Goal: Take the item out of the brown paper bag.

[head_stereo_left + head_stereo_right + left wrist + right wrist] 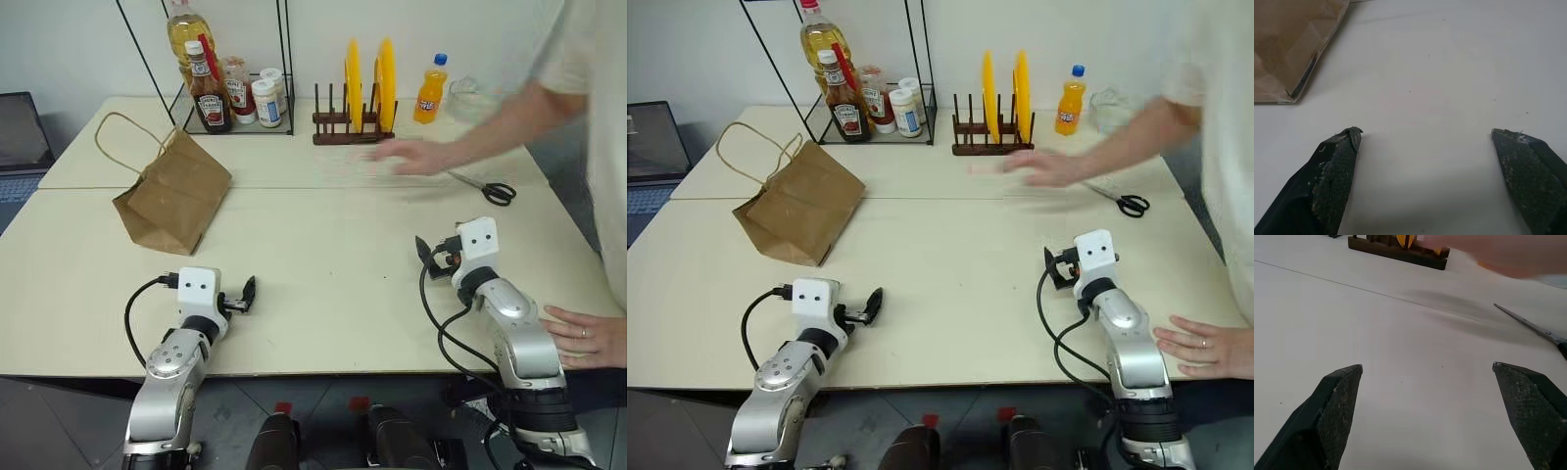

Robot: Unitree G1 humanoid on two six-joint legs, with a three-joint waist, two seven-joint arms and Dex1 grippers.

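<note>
The brown paper bag (174,196) rests on the table's left half, leaning, with its loop handles toward the back left. Its creased side also shows in the left wrist view (1288,44). The item is hidden; nothing of it shows outside the bag. My left gripper (245,294) hovers near the front edge, in front of and to the right of the bag, open with nothing between its fingers (1337,166). My right gripper (426,251) is on the right half of the table, also open and empty, fingertips (1342,396) spread wide over bare tabletop.
A person's hand (411,157) reaches across the back middle; another hand (588,338) rests by my right arm. Scissors (490,189) lie at the back right. A plate rack (358,98), soda bottle (430,90) and wire shelf of bottles (230,88) line the back.
</note>
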